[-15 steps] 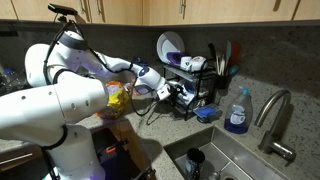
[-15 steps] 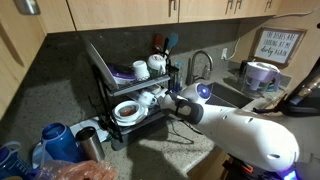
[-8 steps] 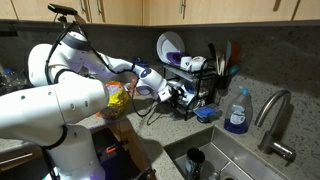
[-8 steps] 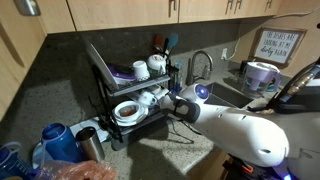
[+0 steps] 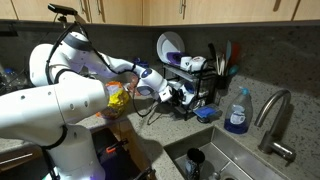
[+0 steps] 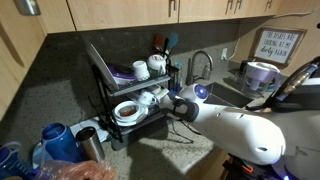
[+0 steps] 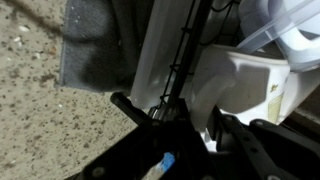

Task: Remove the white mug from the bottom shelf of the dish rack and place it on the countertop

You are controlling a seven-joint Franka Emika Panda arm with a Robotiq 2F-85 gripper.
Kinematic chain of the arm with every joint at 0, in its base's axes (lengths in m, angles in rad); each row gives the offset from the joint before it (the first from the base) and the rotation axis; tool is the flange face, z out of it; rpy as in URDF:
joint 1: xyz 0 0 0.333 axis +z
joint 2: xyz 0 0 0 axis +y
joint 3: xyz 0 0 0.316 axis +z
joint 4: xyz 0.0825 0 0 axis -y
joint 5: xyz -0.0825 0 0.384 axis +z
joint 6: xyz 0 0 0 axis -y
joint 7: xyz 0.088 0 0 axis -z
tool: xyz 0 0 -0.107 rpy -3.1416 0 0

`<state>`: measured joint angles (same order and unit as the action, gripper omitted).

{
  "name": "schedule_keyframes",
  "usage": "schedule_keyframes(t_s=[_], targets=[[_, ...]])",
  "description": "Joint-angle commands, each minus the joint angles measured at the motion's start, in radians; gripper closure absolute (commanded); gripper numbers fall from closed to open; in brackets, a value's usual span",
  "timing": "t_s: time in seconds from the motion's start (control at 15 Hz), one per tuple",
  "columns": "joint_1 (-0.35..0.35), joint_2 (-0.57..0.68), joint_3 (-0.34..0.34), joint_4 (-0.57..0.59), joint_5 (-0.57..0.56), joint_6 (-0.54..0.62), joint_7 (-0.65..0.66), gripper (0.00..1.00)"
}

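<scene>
The black dish rack stands on the speckled countertop in both exterior views. My gripper reaches into its bottom shelf. In the wrist view the white mug lies on its side behind a rack wire, and the gripper has a black finger on each side of the mug's wall. Both fingers press against the white surface. The mug shows in an exterior view beside a white bowl.
More white mugs and a plate sit on the top shelf. A blue soap bottle, faucet and sink lie beyond the rack. Blue bottles and a metal can crowd the counter corner.
The fingers have closed in from wide open onto the white mug's wall. The arm has barely shifted.
</scene>
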<state>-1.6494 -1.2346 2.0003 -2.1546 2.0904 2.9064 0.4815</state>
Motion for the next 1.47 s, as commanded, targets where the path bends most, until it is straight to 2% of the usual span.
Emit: schedule_keyframes(t_s=[0.0,0.07,0.27,0.53,1.4], targets=[[-0.015,-0.005,0.003,0.02,0.021,0.019,0.027,0.99],[-0.012,-0.001,0.003,0.014,0.024,0.018,0.024,0.96],[-0.002,0.003,-0.001,0.002,0.037,0.012,0.015,1.0],[0.008,0.011,-0.011,-0.012,0.041,-0.007,-0.006,0.98],[0.07,0.057,-0.046,-0.077,-0.079,-0.016,0.0,0.98]])
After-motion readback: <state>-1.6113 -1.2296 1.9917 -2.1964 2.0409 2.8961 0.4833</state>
